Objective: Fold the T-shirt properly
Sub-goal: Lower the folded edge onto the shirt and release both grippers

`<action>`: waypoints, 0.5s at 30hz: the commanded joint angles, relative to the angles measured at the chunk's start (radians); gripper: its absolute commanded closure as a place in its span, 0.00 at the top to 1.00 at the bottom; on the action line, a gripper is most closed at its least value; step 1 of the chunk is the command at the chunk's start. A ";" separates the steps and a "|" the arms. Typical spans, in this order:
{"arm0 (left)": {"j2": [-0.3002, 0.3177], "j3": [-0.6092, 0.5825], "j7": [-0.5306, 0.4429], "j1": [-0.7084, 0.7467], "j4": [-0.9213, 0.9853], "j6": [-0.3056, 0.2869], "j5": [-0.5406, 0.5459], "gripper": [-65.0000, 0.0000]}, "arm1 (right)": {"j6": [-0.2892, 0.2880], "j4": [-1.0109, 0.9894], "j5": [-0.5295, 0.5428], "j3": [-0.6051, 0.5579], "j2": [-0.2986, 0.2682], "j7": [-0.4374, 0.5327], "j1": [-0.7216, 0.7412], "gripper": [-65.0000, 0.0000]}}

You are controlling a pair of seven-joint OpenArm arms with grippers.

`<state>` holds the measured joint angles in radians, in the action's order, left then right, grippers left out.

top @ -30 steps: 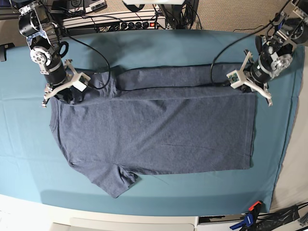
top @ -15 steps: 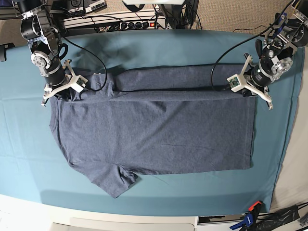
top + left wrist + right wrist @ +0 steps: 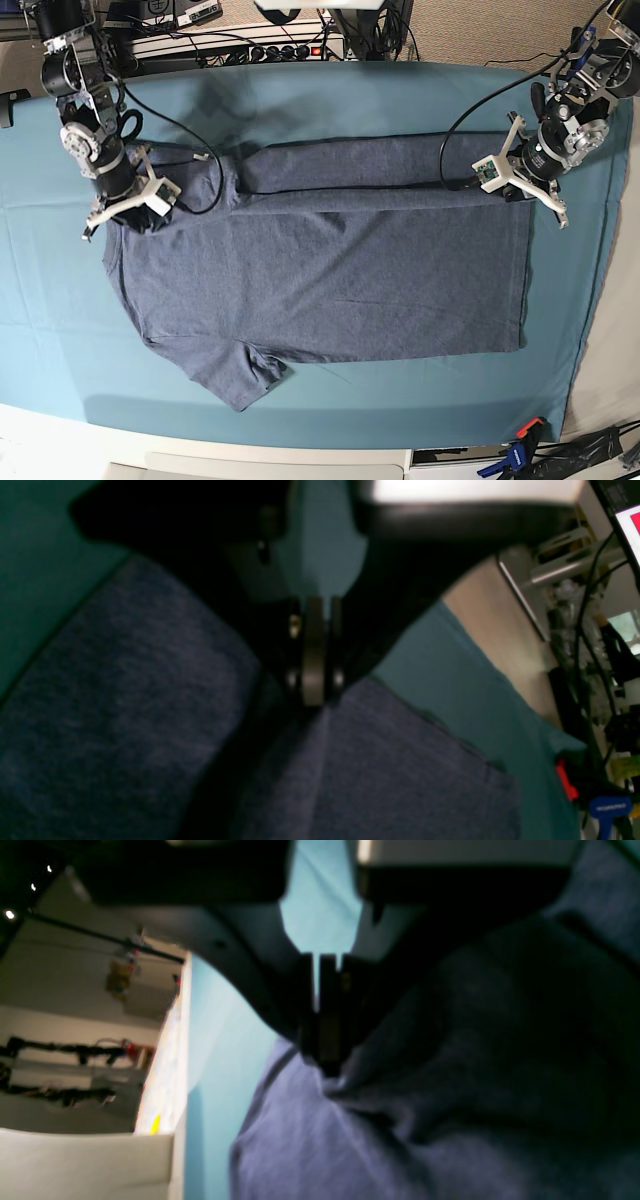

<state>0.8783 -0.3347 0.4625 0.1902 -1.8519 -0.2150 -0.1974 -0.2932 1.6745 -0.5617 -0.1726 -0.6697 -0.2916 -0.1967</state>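
Observation:
The dark blue-grey T-shirt (image 3: pixel 320 270) lies flat on the teal table cloth (image 3: pixel 330 95), collar end at the left and hem at the right. Its far long edge is folded over into a narrow band (image 3: pixel 350 160). One short sleeve (image 3: pixel 240 375) sticks out toward the front. My right gripper (image 3: pixel 133 212) is shut on the shirt's far shoulder corner; in the right wrist view the fabric (image 3: pixel 450 1090) bunches up to the shut tips (image 3: pixel 327 1065). My left gripper (image 3: pixel 508 190) is shut on the far hem corner, and the cloth (image 3: pixel 125 705) rises to its tips (image 3: pixel 314 700).
Power strips and cables (image 3: pixel 250 45) run along the table's far edge. A black cable (image 3: pixel 190 130) trails over the cloth near the right arm. A blue and red clamp (image 3: pixel 515 455) sits at the front right corner. The cloth ends near the right edge (image 3: pixel 600 250).
My right gripper has shifted slightly left and toward the front, dragging the shoulder corner with it. My left gripper has edged a little outward. The folded band has been drawn flatter.

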 commanded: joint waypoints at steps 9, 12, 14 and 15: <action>0.019 0.009 -0.007 -0.010 -0.013 0.014 -0.008 0.00 | 0.020 0.012 0.046 0.009 -0.020 0.012 0.039 0.00; 0.019 0.009 -0.006 -0.010 -0.013 0.014 -0.008 0.00 | 0.019 0.012 0.050 0.009 -0.020 0.011 0.039 0.00; 0.019 0.009 0.002 -0.010 -0.013 0.014 -0.015 0.00 | 0.015 0.012 0.057 0.009 -0.020 -0.009 0.039 0.00; 0.019 0.009 0.011 -0.010 -0.013 0.014 -0.021 0.00 | 0.005 0.012 0.069 0.009 -0.020 -0.021 0.039 0.00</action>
<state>0.8780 -0.3347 0.4740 0.1902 -1.8519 -0.2150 -0.2043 -0.3065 1.6745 -0.4847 -0.1726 -0.6697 -0.3157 -0.1730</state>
